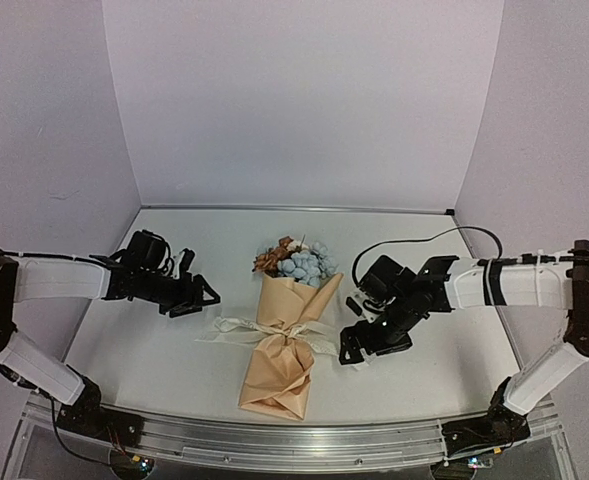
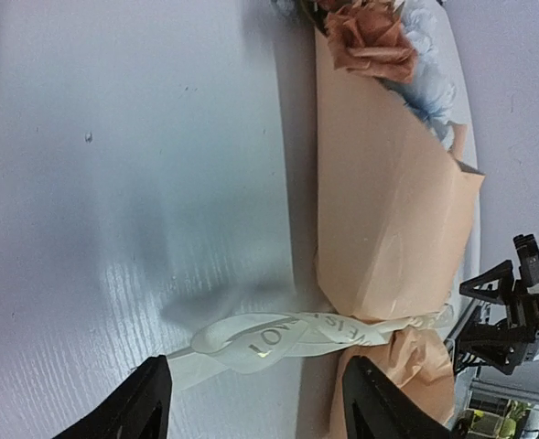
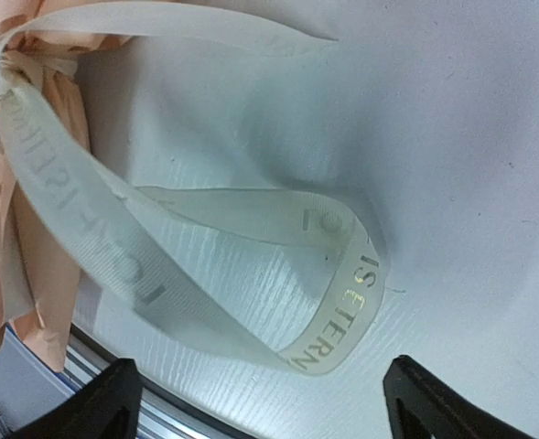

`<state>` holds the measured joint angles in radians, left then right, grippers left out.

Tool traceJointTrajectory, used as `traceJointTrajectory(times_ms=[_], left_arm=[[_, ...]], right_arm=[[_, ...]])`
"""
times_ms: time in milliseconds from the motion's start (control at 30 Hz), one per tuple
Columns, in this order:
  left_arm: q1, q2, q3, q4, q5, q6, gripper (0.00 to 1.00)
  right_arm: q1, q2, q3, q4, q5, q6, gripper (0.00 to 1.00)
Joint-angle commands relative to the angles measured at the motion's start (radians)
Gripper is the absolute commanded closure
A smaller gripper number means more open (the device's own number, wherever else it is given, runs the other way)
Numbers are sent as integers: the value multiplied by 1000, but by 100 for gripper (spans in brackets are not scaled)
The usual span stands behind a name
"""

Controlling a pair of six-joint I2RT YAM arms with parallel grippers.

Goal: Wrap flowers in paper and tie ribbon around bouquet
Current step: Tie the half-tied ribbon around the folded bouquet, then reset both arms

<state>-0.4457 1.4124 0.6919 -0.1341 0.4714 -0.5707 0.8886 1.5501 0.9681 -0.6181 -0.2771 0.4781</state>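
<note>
The bouquet lies in the middle of the table, a tan paper cone with blue and brown-orange flowers at its far end. A cream ribbon is knotted around its waist, its loops spread to both sides. My left gripper hovers open just left of the bouquet, the left ribbon loop just ahead of its jaws. To the right my right gripper stands open, with the right loop lying on the table before it. Neither holds anything.
A metal rail runs along the table's near edge, close under the bouquet's narrow end. White walls enclose the table on three sides. A black cable arcs behind the right arm.
</note>
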Motion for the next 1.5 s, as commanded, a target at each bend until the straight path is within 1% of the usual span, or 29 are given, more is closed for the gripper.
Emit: traceJointTrajectory(times_ms=[0,67,100,200,300,467,633,767,933,1133,1467], left_arm=[[-3,-83,68,-51,-52,33,22],[-4,-109,81,-76,-80,44,2],[-4,-123,86,-86,-88,51,1],[-4,-170,109,-108,-125,64,0],[-4,-210,137,-114,-137,81,0],[-4,-234,203,-121,-158,115,0],[-4,-251,238,-107,-193,118,0],[-3,-275,244,-90,-239,100,0],[-2,-288,251,-99,-306,78,0],[-2,-288,260,-118,-353,76,0],[-2,-289,277,-132,-345,80,0]], right_arm=[[-1,-72,71,-113,50,2,2],[0,-93,68,-128,80,6,2],[0,-106,65,-132,100,15,2],[-2,-152,55,-161,189,48,2],[-2,-198,50,-178,240,51,2],[-3,-289,13,-199,382,62,2],[-2,-413,-78,-199,564,65,2],[-2,-496,-150,-198,665,67,2],[-2,-555,-198,-197,711,65,2],[-2,-561,-211,-197,715,66,2],[-2,-554,-206,-197,721,55,2]])
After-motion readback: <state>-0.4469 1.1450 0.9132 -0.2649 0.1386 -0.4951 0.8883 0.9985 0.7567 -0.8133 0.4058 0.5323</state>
